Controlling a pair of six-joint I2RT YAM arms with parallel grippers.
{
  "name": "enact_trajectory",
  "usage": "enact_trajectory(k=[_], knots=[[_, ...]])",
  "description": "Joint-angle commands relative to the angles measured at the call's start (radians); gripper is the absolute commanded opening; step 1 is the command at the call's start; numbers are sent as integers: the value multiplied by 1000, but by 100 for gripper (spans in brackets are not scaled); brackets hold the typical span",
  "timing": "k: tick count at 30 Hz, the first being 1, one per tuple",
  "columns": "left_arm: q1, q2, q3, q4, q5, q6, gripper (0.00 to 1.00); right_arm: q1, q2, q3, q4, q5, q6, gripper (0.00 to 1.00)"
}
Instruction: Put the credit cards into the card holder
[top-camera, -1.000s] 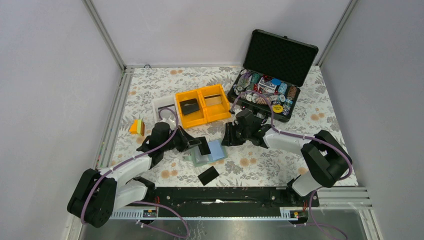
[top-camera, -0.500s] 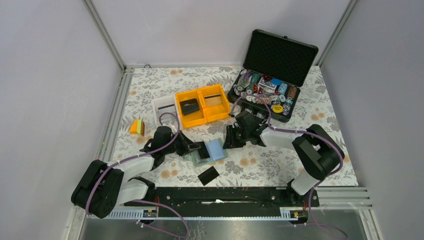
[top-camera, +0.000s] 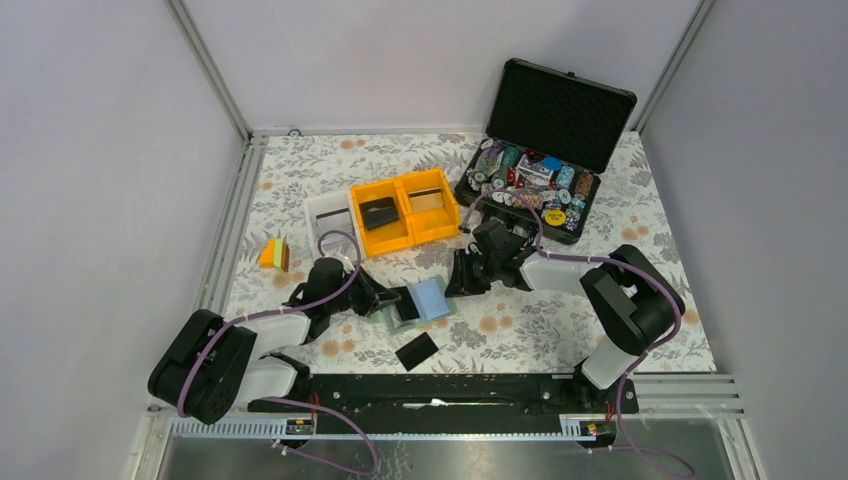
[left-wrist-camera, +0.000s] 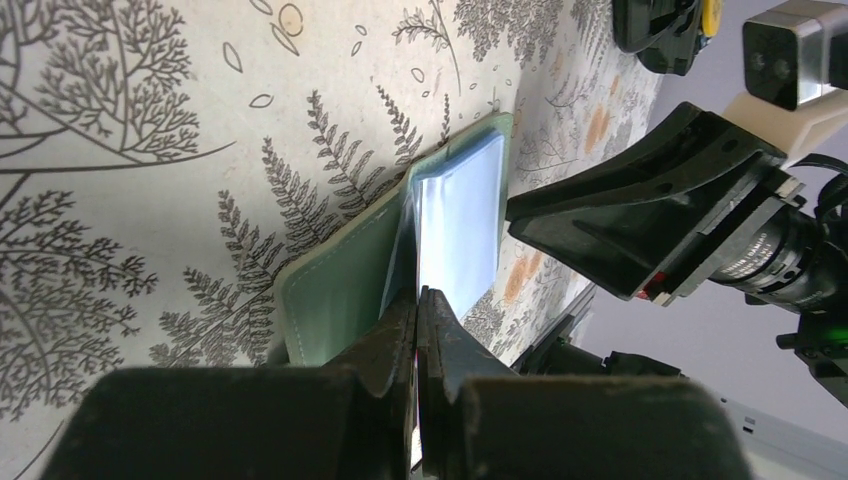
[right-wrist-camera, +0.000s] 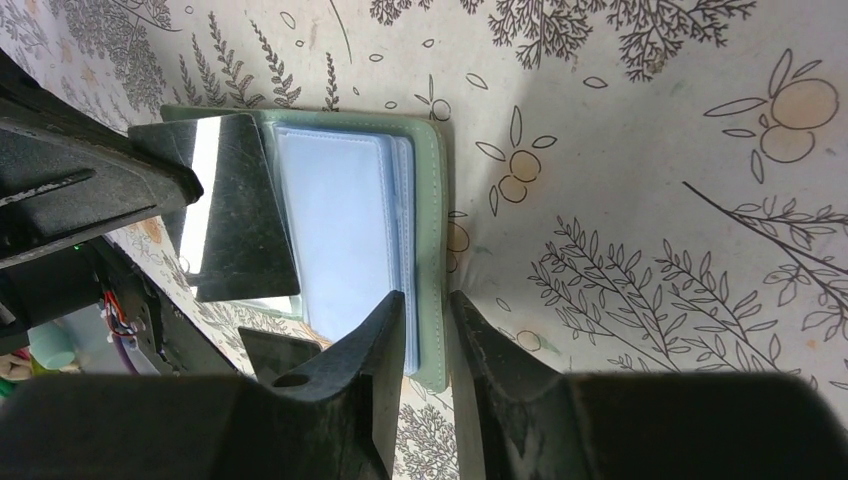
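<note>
**Card versus pocket mouth**

My left claw (left-wrist-camera: 418, 305) pinches a black card (right-wrist-camera: 235, 205), which is tilted over the left leaf of the open card holder (top-camera: 432, 298). The blue pockets lie just right of the card. I cannot tell whether the card's edge is in a pocket yet. My right claw (right-wrist-camera: 425, 300) stands part open at the holder's right edge. Judgement: the card must slide rightward.
</note>
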Motion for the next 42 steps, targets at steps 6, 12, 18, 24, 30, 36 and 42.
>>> enact_trajectory(k=[6, 12, 18, 24, 30, 36, 42], knots=[[-3, 49, -36, 222, 49, -67, 0, -8, 19, 2, 21, -23, 18, 28], [-3, 34, -42, 223, 45, -76, 0, -8, 32, 3, 21, -22, 24, 25], [-3, 62, -51, 257, 50, -74, 0, -9, 32, 4, 20, -22, 29, 23], [-3, 59, -49, 244, 45, -70, 0, -9, 30, 0, 19, -14, 34, 22], [-3, 35, -53, 179, 21, -53, 0, -9, 33, 2, 19, -11, 36, 21], [-3, 49, -55, 201, 27, -56, 0, -10, 34, 3, 19, -12, 38, 20], [-3, 70, -63, 235, 33, -69, 0, -10, 34, 1, 19, -9, 41, 20]])
